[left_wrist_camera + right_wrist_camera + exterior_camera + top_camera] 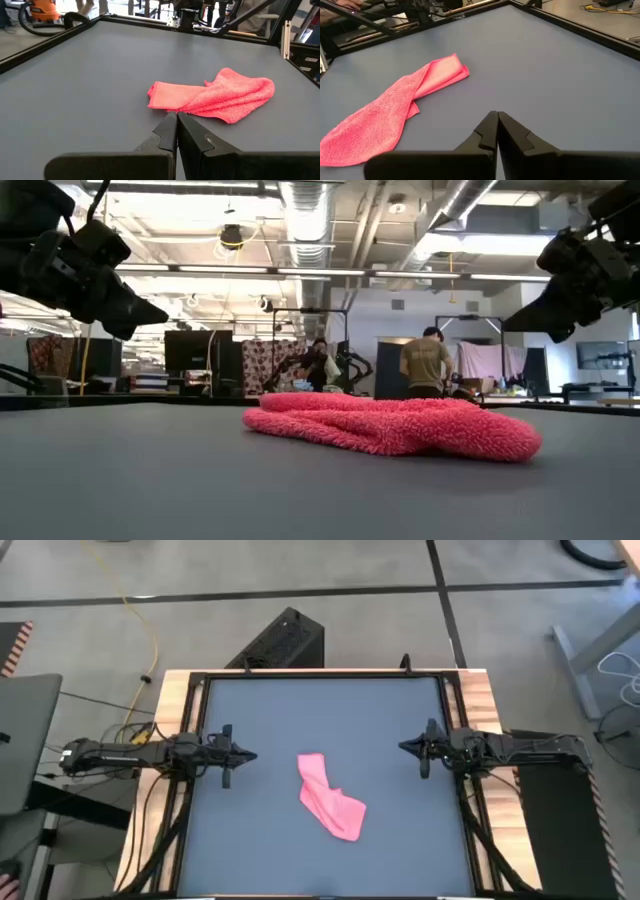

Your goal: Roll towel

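The pink towel (329,799) lies bunched in a loose elongated heap on the dark grey tabletop (300,710), near the middle, slightly toward the near edge. It also shows in the low view (395,423) and both wrist views (215,95) (390,112). My left gripper (250,754) hovers shut above the table's left side, pointing toward the towel, well short of it. My right gripper (404,746) hovers shut above the right side, also pointing inward. Neither touches the towel.
A raised black frame (320,675) runs around the tabletop, with wooden side strips (170,700). A black box (280,640) stands on the floor beyond the far edge. In the low view, people (425,365) stand in the room far behind the table.
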